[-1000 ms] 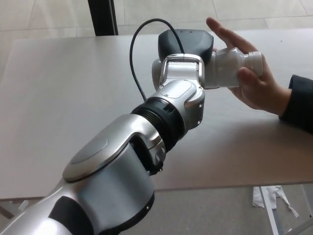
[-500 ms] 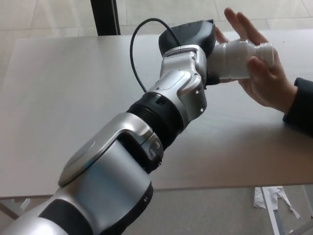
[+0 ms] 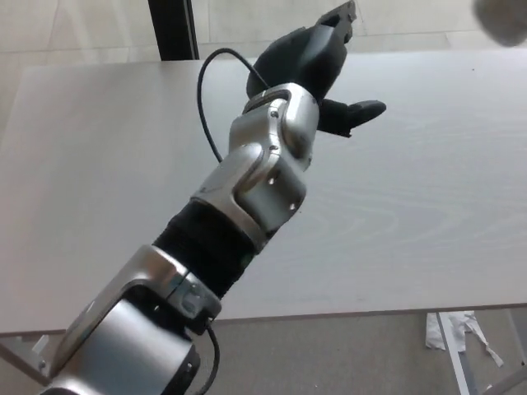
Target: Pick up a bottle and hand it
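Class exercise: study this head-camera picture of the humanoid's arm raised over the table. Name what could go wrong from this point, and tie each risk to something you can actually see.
1. The black three-fingered left hand is open and holds nothing, fingers spread above the pale wood-grain table; retracting carelessly could knock a finger on the tabletop.
2. The thin black cable loops loosely beside the silver wrist and could snag as the arm pulls back.
3. A blurred pale shape at the top right corner cannot be identified, so the bottle's whereabouts are unconfirmed.

It looks like an office or lab room: a big, pale wooden surface point(image 3: 428, 206), light floor tiles point(image 3: 74, 25), a dark post point(image 3: 173, 29), and paper scraps point(image 3: 461, 329) below.
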